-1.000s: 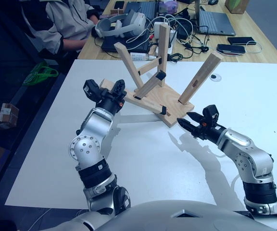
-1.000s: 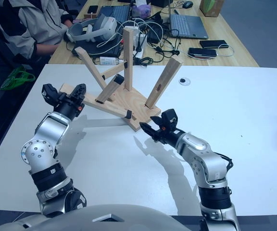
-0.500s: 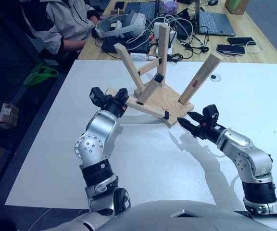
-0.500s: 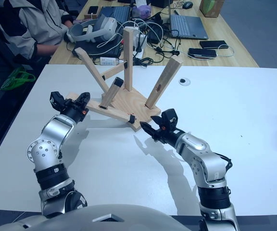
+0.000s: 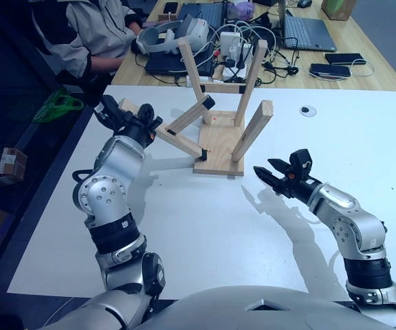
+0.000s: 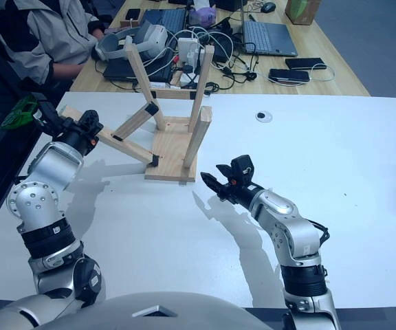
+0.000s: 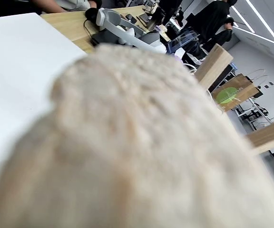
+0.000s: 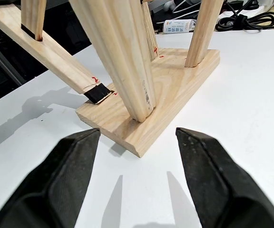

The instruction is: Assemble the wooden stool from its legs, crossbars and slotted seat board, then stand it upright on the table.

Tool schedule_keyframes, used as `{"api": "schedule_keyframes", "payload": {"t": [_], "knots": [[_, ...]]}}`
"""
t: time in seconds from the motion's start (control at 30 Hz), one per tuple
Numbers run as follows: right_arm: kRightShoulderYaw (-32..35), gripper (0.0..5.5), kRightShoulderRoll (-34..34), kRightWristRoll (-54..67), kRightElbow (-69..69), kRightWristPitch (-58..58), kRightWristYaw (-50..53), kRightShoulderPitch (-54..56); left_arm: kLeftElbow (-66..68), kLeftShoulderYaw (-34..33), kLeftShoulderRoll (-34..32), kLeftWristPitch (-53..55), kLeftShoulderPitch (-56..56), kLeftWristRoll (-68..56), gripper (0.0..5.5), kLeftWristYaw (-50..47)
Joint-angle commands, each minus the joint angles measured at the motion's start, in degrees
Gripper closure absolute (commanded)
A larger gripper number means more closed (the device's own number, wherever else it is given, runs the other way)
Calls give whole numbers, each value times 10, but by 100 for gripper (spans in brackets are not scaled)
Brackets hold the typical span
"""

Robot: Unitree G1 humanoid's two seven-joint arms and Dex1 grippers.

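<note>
From the upturned seat (image 5: 215, 163), one splayed leg (image 5: 177, 140) slants left into the left gripper (image 5: 136, 122), clamped on its end, while the right gripper (image 5: 263, 166), partly open, sits just right of the seat.

- Both eye views look from the head, forward and down over the arms onto the white table (image 5: 184, 234), with a cluttered desk (image 5: 363, 75) beyond it; they share the whole scene, set slightly apart sideways
- The left wrist view sits hard against a wooden leg (image 7: 127, 142), facing the far desk
- The right wrist view looks low along the table, past the spread fingers (image 8: 75, 175) of the right gripper (image 8: 137, 135), at the nearby seat board (image 8: 175, 90)
</note>
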State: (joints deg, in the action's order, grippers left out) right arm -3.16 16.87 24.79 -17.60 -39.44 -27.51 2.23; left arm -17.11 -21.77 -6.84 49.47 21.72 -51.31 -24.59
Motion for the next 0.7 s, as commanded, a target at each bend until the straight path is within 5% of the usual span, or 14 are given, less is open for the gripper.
{"api": "schedule_keyframes", "payload": {"t": [0.03, 0.23, 0.7], "knots": [[0, 250, 7, -6, 6, 3, 0, 12, -22, 51, -51, -11, 14, 18, 450, 112], [-1, 250, 5, -9, 11, 4, -2, 19, 7, 79, -116, -28, 14, 75, 450, 218], [1, 250, 10, -10, 15, 3, -8, 22, 31, 70, -69, -36, -16, 125, 450, 207]]}}
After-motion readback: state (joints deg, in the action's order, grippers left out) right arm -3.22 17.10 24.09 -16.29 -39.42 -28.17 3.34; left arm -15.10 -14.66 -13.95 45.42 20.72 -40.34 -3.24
